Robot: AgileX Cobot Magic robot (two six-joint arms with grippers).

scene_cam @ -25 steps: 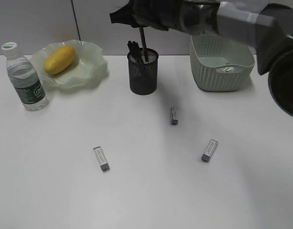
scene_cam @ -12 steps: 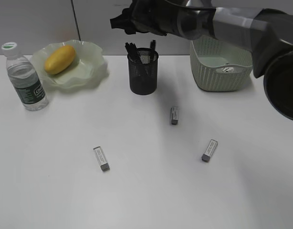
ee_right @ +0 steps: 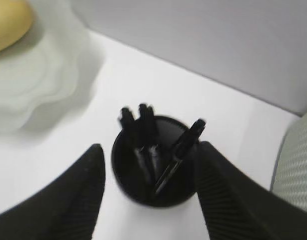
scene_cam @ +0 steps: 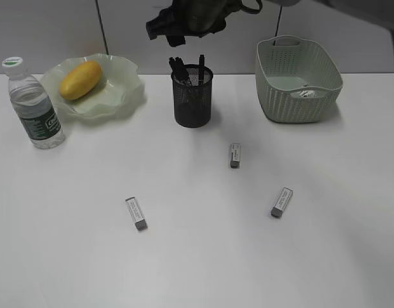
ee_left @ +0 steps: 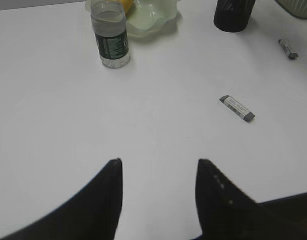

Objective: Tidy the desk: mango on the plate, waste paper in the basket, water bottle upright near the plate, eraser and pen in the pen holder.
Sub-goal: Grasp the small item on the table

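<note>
Pen holder [scene_cam: 192, 96] in all views

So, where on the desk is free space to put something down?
Free: the wide front area below the three erasers, and between water bottle and pen holder. Crowded: the back row, plate, holder, basket.

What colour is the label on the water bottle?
Dark green with white print, on the water bottle; the left wrist view shows it best.
</note>
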